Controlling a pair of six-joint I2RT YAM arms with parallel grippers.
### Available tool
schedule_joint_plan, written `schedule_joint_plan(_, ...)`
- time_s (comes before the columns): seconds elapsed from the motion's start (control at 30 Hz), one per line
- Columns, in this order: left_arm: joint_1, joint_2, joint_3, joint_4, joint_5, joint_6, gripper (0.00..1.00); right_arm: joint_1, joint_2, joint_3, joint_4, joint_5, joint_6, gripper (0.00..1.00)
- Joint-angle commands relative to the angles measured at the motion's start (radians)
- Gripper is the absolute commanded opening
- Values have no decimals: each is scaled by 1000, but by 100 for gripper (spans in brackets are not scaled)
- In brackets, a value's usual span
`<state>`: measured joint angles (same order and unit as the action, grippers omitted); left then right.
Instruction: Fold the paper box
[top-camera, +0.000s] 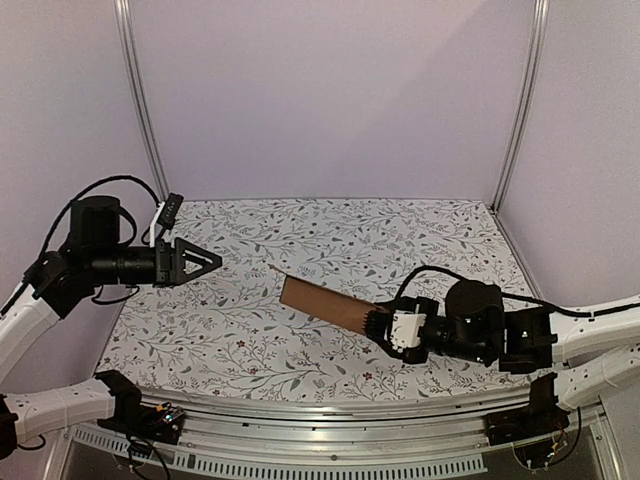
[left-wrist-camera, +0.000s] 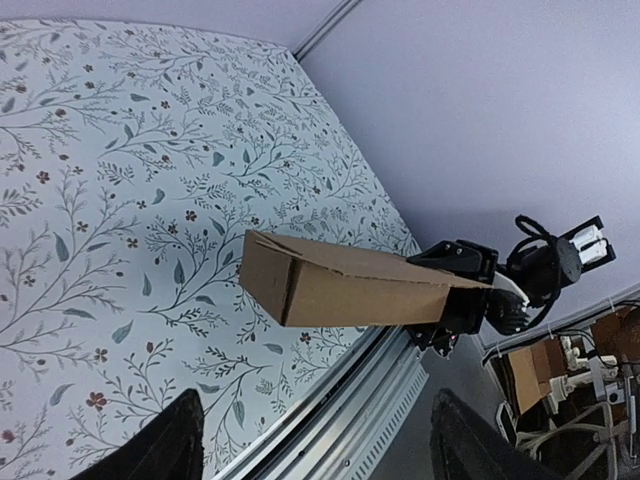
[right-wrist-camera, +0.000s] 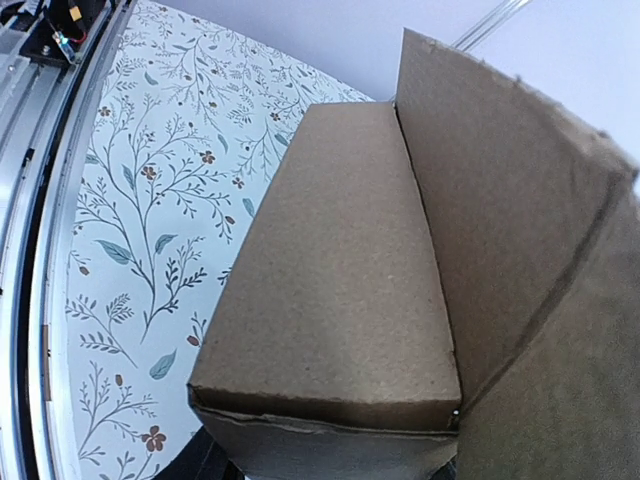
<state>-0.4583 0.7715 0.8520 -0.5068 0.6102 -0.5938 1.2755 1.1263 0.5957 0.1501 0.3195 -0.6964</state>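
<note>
Top view, position: the paper box (top-camera: 325, 303) slants above the table (top-camera: 300, 225), one end clamped in the right gripper (top-camera: 383, 325).
Top view, other arm: the left gripper (top-camera: 205, 262) gapes wide, empty, well apart from the box.
Left wrist, handling: likely light, stiff-walled but crushable. Take it gently on the flat sides near the free end.
Left wrist, extra: the free end looks closed.
Right wrist, only here: a loose flap (right-wrist-camera: 500, 200) stands beside the top panel. The jaws are hidden.
</note>
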Motion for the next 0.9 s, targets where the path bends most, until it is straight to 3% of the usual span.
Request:
schedule_joint_plan(0.0,-73,23,27,-109,-138,101,76,-80,-64,0,-102,-291,291,48)
schedule_joint_plan(0.23,-233,174,117,-155,-283,226,74,-173,-111,-44,-103,-541,481,47)
schedule_joint_plan(0.7,-289,265,153,-173,-98,417,73,-249,-103,-55,-93,-829,644,46)
schedule_joint_plan(0.87,-295,291,141,-178,-38,438,67,-278,-93,-56,-43,-927,689,46)
